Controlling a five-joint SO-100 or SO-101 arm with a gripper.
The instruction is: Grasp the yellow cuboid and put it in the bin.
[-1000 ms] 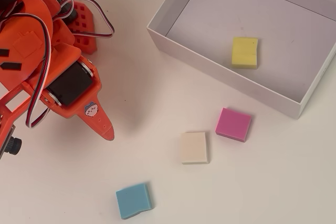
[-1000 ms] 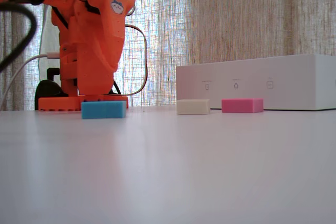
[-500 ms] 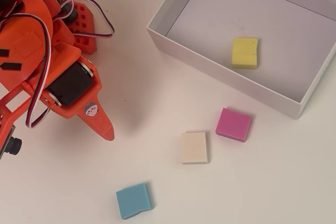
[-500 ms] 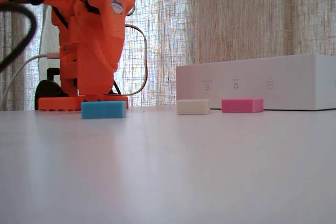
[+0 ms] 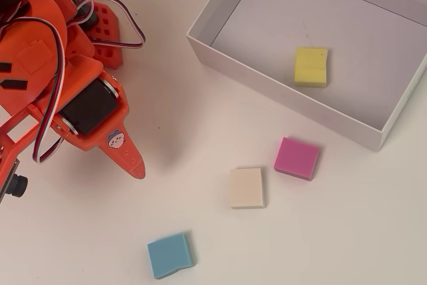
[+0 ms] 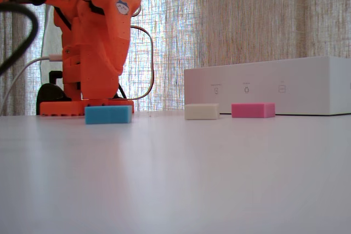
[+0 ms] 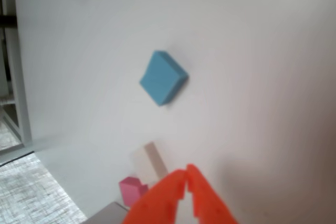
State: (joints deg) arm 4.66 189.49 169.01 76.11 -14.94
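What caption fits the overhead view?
Yellow cuboid lies in the bin; orange gripper hangs empty above the table.

This looks like a room in a home used for hobby robotics. A loosely woven beige curtain hangs behind with daylight glowing through it, and a small orange 3D-printed arm with loose servo wires stands on a plain white worktop.
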